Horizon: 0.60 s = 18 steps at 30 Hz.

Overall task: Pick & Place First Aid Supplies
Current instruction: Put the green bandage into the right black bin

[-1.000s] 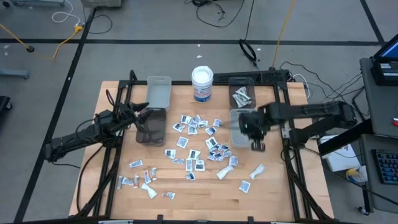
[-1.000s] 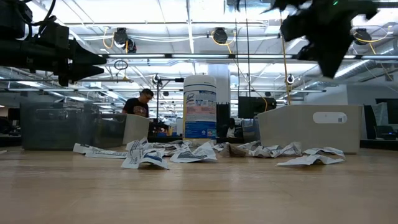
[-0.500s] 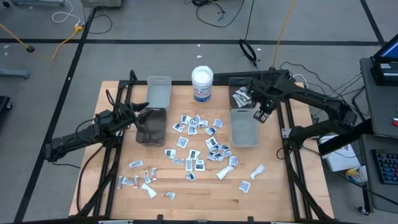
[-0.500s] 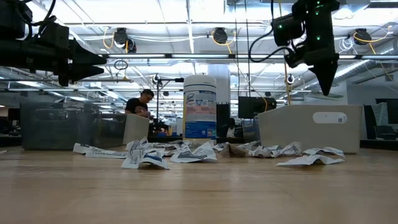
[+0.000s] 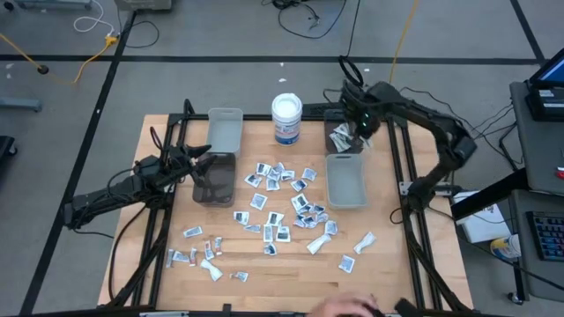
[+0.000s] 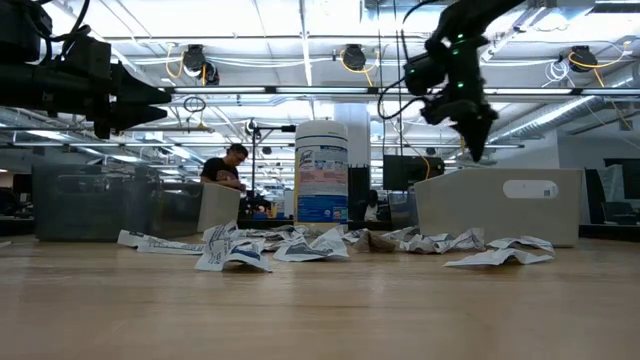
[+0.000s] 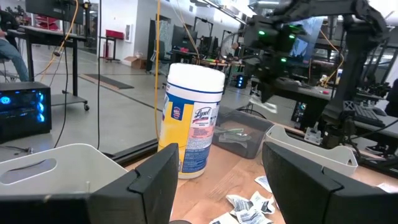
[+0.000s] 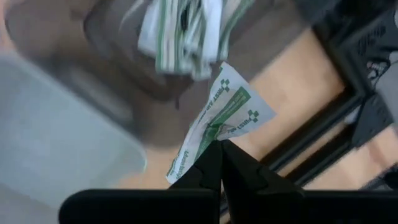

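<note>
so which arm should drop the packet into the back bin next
The right. Its gripper is shut on a green-print packet and hangs over the back right bin, which already holds similar packets. The left gripper sits open by the dark bin across the table, holding nothing.

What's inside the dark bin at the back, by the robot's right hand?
The dark bin holds a few green-and-white sachets. The right gripper hovers over it, pinching another sachet. Anything under the pile is hidden.
</note>
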Each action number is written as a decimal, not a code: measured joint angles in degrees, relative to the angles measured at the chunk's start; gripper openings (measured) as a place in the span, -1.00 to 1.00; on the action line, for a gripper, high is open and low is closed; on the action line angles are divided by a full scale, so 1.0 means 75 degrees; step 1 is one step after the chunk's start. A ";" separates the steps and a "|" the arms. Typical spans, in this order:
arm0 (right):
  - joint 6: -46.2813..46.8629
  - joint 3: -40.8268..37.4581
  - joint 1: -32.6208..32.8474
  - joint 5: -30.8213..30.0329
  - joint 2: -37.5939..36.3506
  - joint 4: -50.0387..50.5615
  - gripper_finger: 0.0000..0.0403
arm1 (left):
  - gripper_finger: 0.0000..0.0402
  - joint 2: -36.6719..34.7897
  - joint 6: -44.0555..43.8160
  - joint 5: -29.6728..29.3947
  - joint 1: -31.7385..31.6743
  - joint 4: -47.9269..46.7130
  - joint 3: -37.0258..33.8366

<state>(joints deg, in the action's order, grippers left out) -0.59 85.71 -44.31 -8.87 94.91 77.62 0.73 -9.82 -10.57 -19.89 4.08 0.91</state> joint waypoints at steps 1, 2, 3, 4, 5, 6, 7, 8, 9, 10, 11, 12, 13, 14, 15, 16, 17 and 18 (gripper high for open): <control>-0.0039 0.0249 -0.0037 0.0014 0.0209 0.0022 -1.00 | 0.18 0.0001 0.0000 0.0000 -0.0001 0.0002 0.0000; -0.0069 0.0483 -0.0066 0.0013 0.0402 0.0047 -1.00 | 0.18 0.0000 0.0000 0.0000 0.0001 0.0001 0.0000; -0.0108 0.0733 -0.0096 0.0027 0.0592 0.0116 -1.00 | 0.18 0.0003 0.0000 0.0000 0.0000 0.0002 0.0000; -0.0156 0.0975 -0.0107 0.0096 0.0768 0.0181 -1.00 | 0.18 0.0001 0.0000 0.0000 0.0001 0.0001 0.0000; -0.0214 0.1203 -0.0130 0.0194 0.0921 0.0224 -1.00 | 0.18 0.0000 0.0000 0.0000 -0.0002 0.0000 0.0000; -0.0251 0.1415 -0.0151 0.0248 0.1063 0.0261 -1.00 | 0.18 0.0003 0.0000 0.0000 0.0001 0.0000 0.0000; -0.0273 0.1645 -0.0156 0.0285 0.1191 0.0267 -1.00 | 0.18 0.0000 0.0000 0.0000 0.0001 0.0001 0.0000; -0.0278 0.1844 -0.0169 0.0293 0.1300 0.0257 -1.00 | 0.18 0.0002 0.0000 0.0000 0.0001 0.0002 0.0000; -0.0303 0.2021 -0.0189 0.0368 0.1376 0.0264 -1.00 | 0.18 0.0002 0.0000 0.0000 0.0001 0.0001 0.0000; -0.0340 0.2139 -0.0213 0.0399 0.1431 0.0247 -1.00 | 0.18 0.0002 0.0000 0.0000 0.0000 0.0001 0.0000; -0.0399 0.2207 -0.0235 0.0411 0.1466 0.0223 -1.00 | 0.18 0.0000 0.0000 0.0000 0.0000 0.0003 0.0000; -0.0426 0.2227 -0.0243 0.0400 0.1504 0.0196 -1.00 | 0.18 0.0002 0.0000 0.0000 -0.0002 0.0003 0.0000; -0.0427 0.2230 -0.0248 0.0397 0.1565 0.0184 -1.00 | 0.18 0.0003 0.0000 0.0000 0.0000 0.0002 0.0000; -0.0424 0.2188 -0.0265 0.0393 0.1629 0.0150 -1.00 | 0.18 0.0003 0.0000 0.0000 -0.0002 0.0003 0.0000; -0.0426 0.2108 -0.0290 0.0388 0.1688 0.0125 -1.00 | 0.18 0.0003 0.0000 0.0000 -0.0002 0.0003 0.0000; -0.0430 0.2018 -0.0307 0.0391 0.1753 0.0085 -1.00 | 0.18 0.0000 0.0000 0.0000 0.0001 0.0001 0.0000; -0.0427 0.1924 -0.0309 0.0375 0.1825 -0.0016 -1.00 | 0.18 0.0003 0.0000 -0.0001 0.0001 0.0002 0.0000; -0.0424 0.1824 -0.0307 0.0357 0.1882 -0.0133 -1.00 | 0.18 0.0001 0.0000 0.0000 0.0000 0.0000 0.0000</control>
<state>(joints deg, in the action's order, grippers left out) -3.77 99.39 -46.61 -6.20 109.02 76.63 0.74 -9.82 -10.57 -19.88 4.08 0.91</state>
